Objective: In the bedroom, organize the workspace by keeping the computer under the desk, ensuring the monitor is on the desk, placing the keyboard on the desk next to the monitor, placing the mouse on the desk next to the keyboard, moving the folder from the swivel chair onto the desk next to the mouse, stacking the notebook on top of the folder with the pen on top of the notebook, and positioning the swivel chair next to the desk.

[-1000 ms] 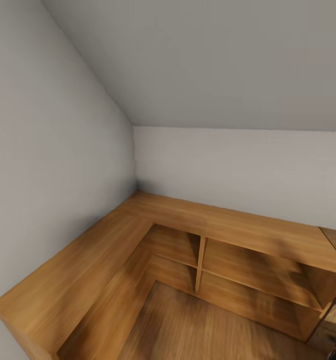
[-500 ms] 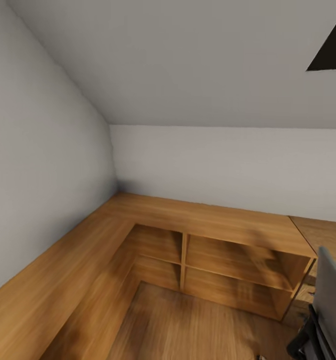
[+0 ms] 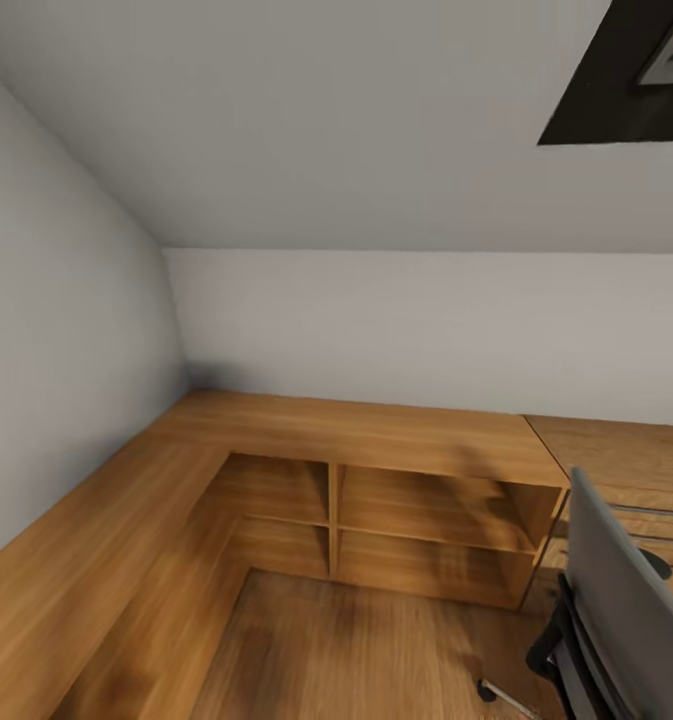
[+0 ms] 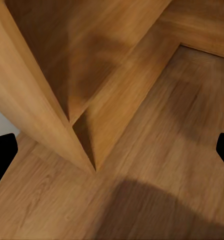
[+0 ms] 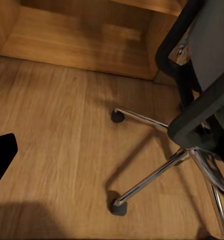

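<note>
The swivel chair [image 3: 616,612] stands at the lower right of the head view, its grey back turned toward me, one chrome leg [image 3: 501,694] showing on the wooden floor. In the right wrist view the swivel chair [image 5: 212,60] is close by, with black armrest, chrome star base [image 5: 159,175] and dark casters. My right gripper [image 5: 112,155] hangs over the floor beside that base, one black fingertip [image 5: 1,156] at the picture's edge, nothing held. My left gripper [image 4: 112,152] is open above the floor near a wooden shelf corner, fingertips [image 4: 2,155] wide apart. The desk, computer, monitor, keyboard, mouse, folder, notebook and pen are out of view.
A low L-shaped wooden shelf unit [image 3: 376,440] with open compartments runs along the grey walls and fills the corner. A light wooden drawer chest [image 3: 626,470] adjoins it on the right, behind the chair. A dark frame [image 3: 616,95] sits on the sloped ceiling. Bare floor [image 3: 356,650] lies ahead.
The head camera has swung right, so the shelf corner slid left in the picture. The swivel chair and the dark ceiling frame have come further into view.
</note>
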{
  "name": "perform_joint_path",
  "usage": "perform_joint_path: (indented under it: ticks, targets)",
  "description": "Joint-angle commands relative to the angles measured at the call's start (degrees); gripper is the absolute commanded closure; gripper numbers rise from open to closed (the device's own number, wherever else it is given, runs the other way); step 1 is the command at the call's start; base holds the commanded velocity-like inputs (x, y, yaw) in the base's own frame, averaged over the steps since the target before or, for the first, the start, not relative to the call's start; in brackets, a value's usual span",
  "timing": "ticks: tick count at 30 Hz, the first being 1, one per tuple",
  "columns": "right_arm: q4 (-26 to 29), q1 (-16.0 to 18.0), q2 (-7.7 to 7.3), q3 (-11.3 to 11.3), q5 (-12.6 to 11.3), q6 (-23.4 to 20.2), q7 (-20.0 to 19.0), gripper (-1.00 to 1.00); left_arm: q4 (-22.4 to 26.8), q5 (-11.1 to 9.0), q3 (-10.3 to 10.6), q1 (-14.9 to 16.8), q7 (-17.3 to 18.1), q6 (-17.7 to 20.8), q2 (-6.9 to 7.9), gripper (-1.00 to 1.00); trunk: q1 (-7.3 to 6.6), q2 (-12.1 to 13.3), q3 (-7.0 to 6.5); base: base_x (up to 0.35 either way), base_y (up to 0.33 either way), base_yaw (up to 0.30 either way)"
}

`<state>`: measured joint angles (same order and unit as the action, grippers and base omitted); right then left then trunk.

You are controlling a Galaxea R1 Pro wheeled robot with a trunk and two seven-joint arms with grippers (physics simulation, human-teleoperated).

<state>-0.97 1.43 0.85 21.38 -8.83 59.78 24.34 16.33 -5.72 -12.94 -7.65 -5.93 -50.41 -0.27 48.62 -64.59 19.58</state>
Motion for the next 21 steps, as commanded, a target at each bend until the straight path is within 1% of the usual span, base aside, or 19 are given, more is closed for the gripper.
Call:
perform_joint_path:
  ticks: [1,21]
  targets:
    - [-0.10,0.06,0.03,0.50,-0.56,0.22,0.00,-1.00,0.14,-0.52,0.37,-0.05,-0.13,-0.04,0.01,-1.00,0.00,-0.04,0.08,0.000,0.000,-0.273]
    - [-0.10,0.06,-0.10,0.48,-0.66,0.22,0.00,-1.00,0.17,-0.52,0.37,-0.02,-0.13,-0.04,0.01,-1.00,0.00,-0.04,0.13,0.000,0.000,-0.284]
